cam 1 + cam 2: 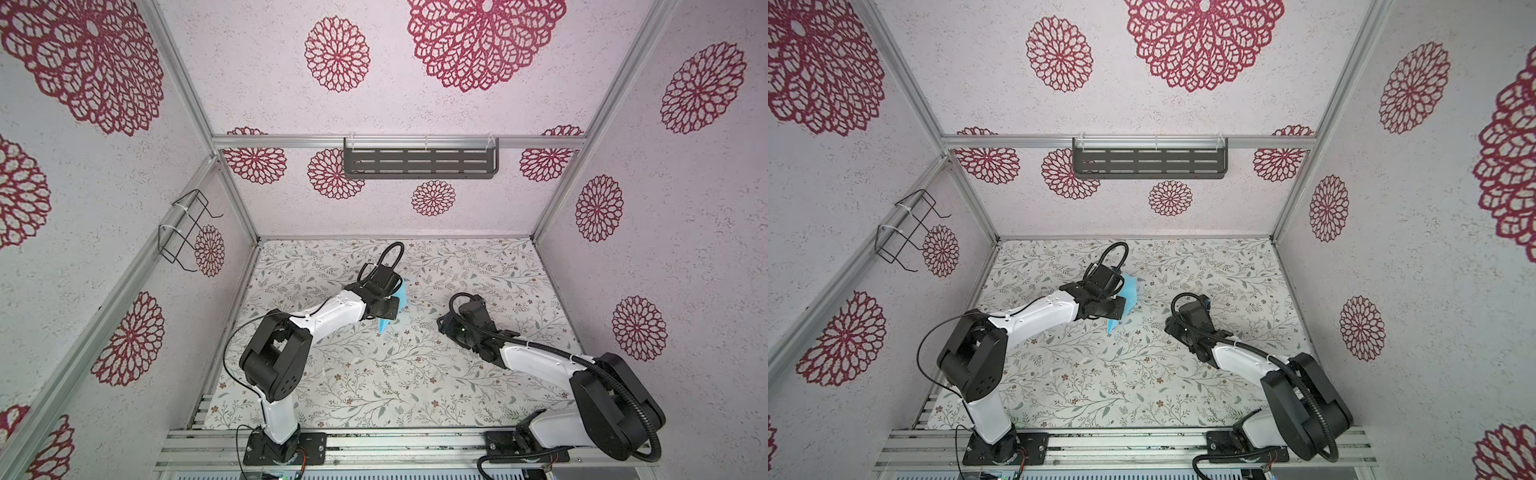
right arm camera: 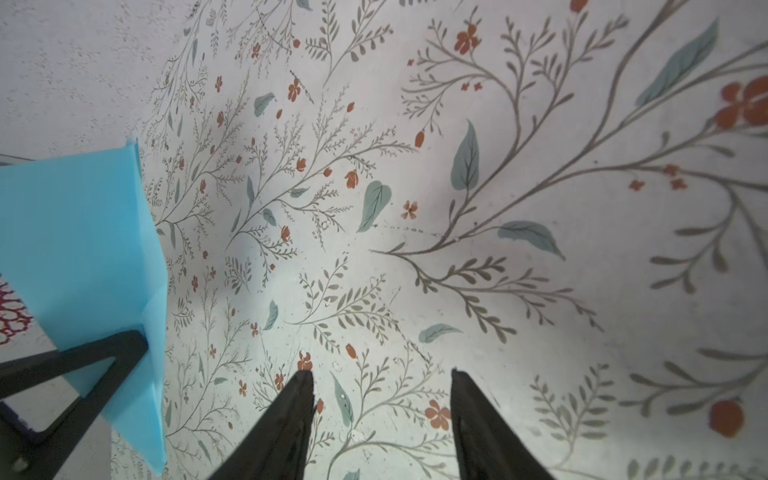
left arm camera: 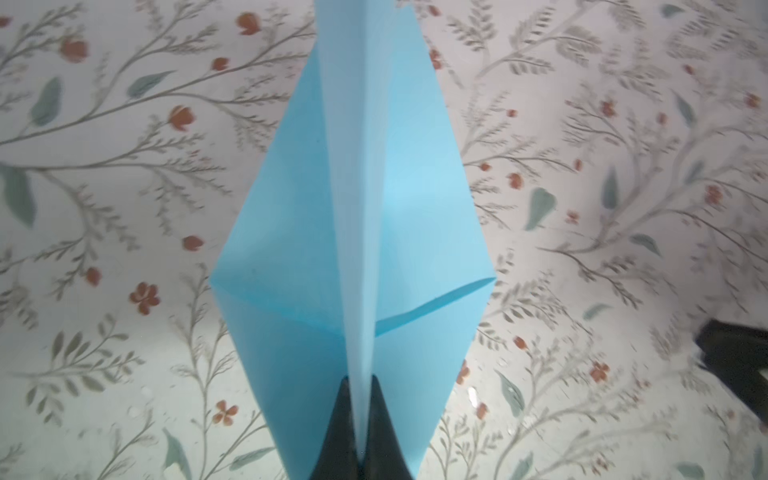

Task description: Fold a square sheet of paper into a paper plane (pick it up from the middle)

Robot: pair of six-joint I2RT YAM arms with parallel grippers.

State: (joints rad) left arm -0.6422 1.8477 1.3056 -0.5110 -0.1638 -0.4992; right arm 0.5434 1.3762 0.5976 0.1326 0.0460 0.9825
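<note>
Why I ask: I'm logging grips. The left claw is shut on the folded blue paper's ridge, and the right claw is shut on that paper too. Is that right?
No. The right claw is open and holds nothing; the right wrist view shows its tips apart, clear of the folded blue paper. The left claw is indeed shut on the paper's ridge.

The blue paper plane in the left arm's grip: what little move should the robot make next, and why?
Probably lower the paper plane onto the floral table and let go. The left jaws are shut on its central ridge, both wings are spread and creased, and the right jaws hang open and empty beside it, so folding looks finished.
</note>
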